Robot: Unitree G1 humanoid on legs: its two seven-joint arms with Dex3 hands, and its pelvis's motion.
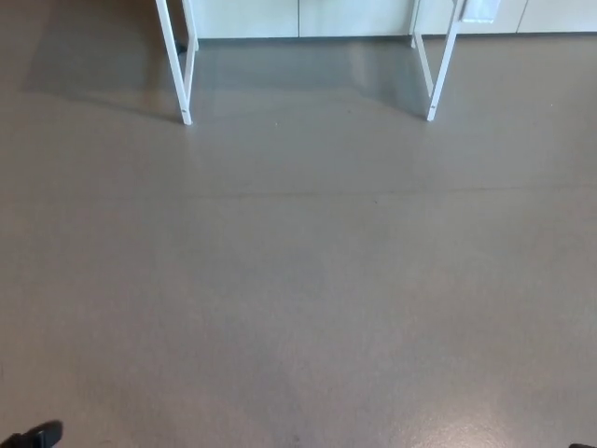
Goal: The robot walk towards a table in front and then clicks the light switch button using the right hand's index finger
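Note:
Only the white legs of the table show, at the top of the head view: a left pair (184, 75) and a right pair (437, 75). The tabletop and the light switch button lie outside the picture. A small black part of my left hand (33, 435) pokes in at the bottom left corner, far from the table. A thin dark sliver of my right hand (584, 445) touches the bottom right edge. Too little of either hand shows to read its state.
Grey-brown floor (298, 280) stretches from the bottom edge up to the table legs. Behind the legs runs a white wall base or cabinet front (298, 17). A white panel (480, 9) hangs near the right legs.

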